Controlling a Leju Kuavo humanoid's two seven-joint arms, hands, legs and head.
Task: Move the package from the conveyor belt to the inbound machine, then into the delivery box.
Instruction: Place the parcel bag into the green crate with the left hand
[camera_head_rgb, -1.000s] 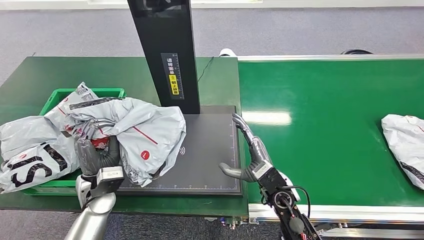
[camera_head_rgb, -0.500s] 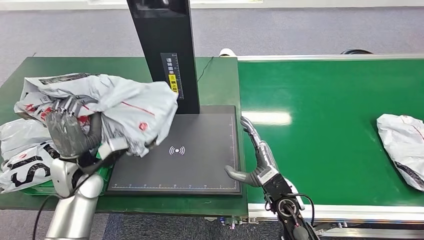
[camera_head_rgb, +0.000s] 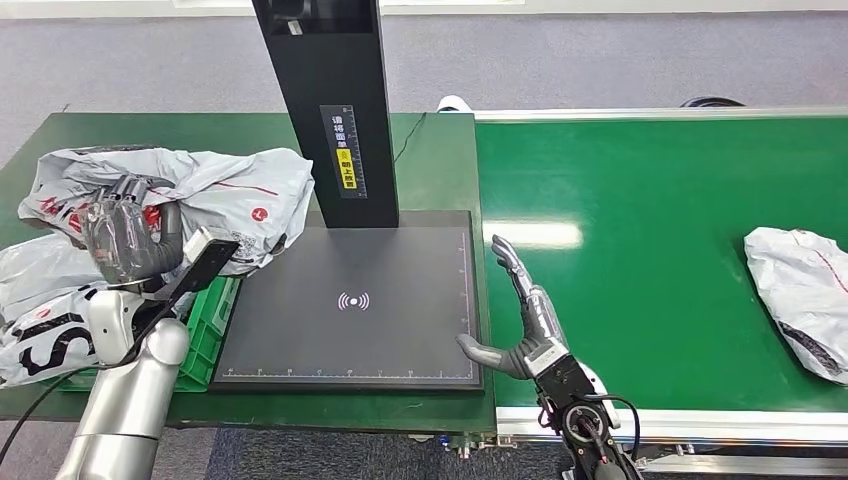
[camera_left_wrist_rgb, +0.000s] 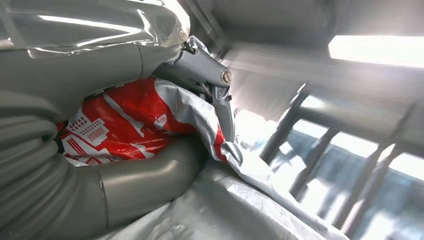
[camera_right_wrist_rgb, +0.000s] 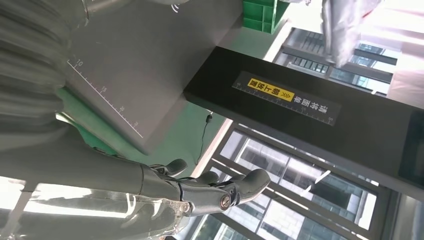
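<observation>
Your package is a grey plastic mail bag with red marks, and the left hand has its fingers closed around a bunch of it. The bag hangs in the air to the left of the black scan pad, just above the green box. One end of the bag reaches toward the tall black post at the back of the pad.

The bag looks soft and floppy. It folds and sags where the hand squeezes it, so it is likely light, with something squishy inside. The plastic is shiny and may slip, so hold a thick fold near the middle, not a thin edge. In the left wrist view you can see red and grey plastic pressed tight between the thumb and fingers.

Other bags already lie in the green box, left of the pad. They sit high, so your bag may slide off the pile.

The right hand is at the right edge of the pad with its fingers spread and nothing in it. Another bag waits on the green belt, far to the right of the pad.
</observation>
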